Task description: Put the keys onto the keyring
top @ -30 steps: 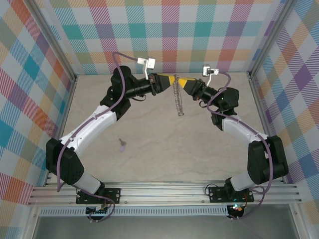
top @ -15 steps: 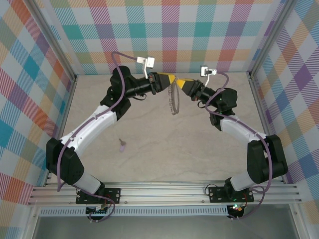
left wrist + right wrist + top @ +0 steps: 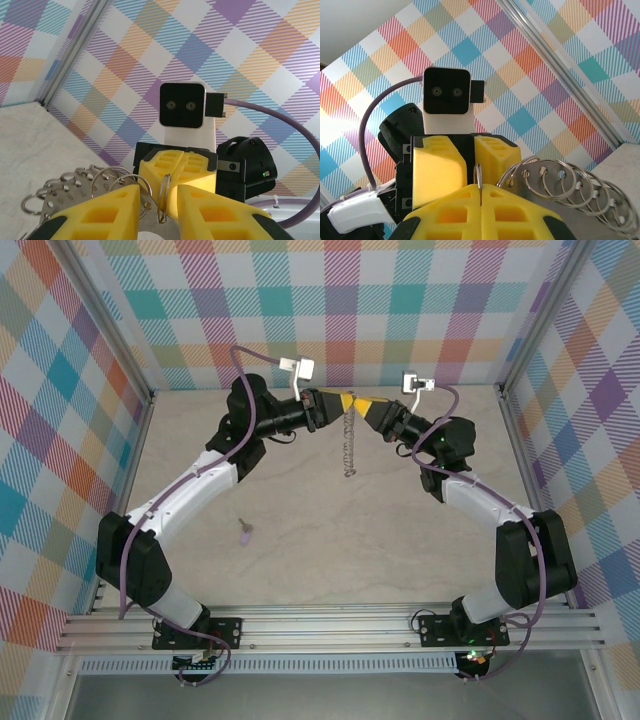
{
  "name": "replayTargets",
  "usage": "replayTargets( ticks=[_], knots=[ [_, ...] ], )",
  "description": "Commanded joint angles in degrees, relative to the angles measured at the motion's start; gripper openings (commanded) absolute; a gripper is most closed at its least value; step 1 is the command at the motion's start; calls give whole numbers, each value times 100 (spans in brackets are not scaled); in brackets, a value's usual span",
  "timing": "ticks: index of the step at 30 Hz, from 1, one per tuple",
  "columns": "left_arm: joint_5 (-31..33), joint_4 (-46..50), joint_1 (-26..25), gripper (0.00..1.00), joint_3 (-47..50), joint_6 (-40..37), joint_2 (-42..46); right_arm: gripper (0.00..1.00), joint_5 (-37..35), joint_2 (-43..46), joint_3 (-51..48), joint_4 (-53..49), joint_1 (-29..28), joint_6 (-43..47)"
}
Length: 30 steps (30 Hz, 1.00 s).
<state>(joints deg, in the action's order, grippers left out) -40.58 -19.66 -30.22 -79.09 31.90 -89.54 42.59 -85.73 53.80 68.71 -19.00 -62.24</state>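
Note:
The keyring (image 3: 349,445) is a silver strip carrying several split rings; it hangs off the table between the two gripper tips at the back. My right gripper (image 3: 362,404) is shut on its top ring (image 3: 479,175), and the rest of the keyring (image 3: 570,187) trails to the right in the right wrist view. My left gripper (image 3: 338,400) faces it tip to tip. Its jaws (image 3: 159,192) stand apart, with that same ring (image 3: 164,197) upright in the gap and touching neither pad. The tiny purple key (image 3: 244,531) lies alone on the table, well to the left and nearer the bases.
The checked back wall (image 3: 340,320) stands close behind both grippers. Metal frame posts (image 3: 150,390) mark the back corners. The marble-look tabletop (image 3: 330,540) stretches between the arms.
The right gripper has shifted slightly left, closer to the left gripper's tips. The hanging keyring swung left and now hangs almost straight down. The key has not moved.

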Motion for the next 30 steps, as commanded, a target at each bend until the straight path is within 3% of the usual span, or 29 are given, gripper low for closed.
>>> replayTargets(
  ticks=[1, 7, 14, 18, 20, 24, 30],
  knots=[
    [-174, -134, 51, 24, 31, -86, -54, 0, -75, -56, 183, 494, -41, -88],
    [-204, -143, 51, 17, -9, -77, -64, 0, -76, -88, 184, 530, -43, -136],
    [-249, -152, 34, 0, -45, -86, -70, 0, -72, -84, 183, 525, -49, -166],
    [-259, -90, 35, 0, -95, -157, -91, 0, -76, -35, 192, 293, -44, -169],
    [-283, 168, 43, 0, -187, -350, -90, 20, -105, 100, 168, -108, 13, -88],
    [-408, 1080, 53, 0, -540, -1138, -62, 47, -134, 733, 62, -1544, 357, 345],
    [-811, 2792, 67, 0, -1388, -2462, -270, 53, 59, 1601, 372, -4228, 730, 1429]
  ],
)
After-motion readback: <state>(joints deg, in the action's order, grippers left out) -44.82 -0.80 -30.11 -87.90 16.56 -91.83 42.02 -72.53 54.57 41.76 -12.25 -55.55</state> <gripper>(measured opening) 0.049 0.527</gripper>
